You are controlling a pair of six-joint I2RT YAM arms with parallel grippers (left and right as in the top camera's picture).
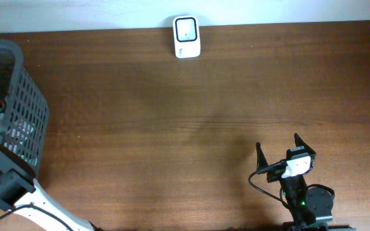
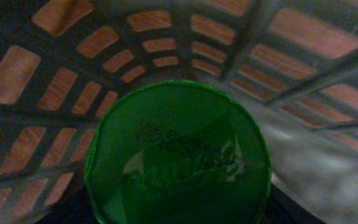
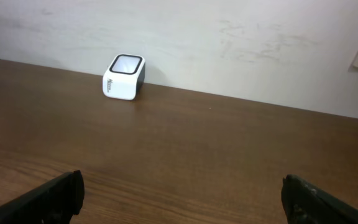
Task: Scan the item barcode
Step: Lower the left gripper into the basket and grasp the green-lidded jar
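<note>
Round green tub (image 2: 178,155), dark print and pale logo on top, inside dark lattice basket (image 2: 55,112); right gripper (image 1: 277,142) spread, left gripper's state indiscernible.

Green lid (image 2: 178,155): black stamp (image 2: 164,133) reads "USE B…"; rest, script logo (image 2: 180,172) unreadable.

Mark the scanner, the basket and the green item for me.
scanner (image 1: 186,33): overhead view, its top window.
basket (image 1: 26,109): overhead view, its mesh side wall.
green item (image 2: 178,152): left wrist view, middle of its lid.
</note>
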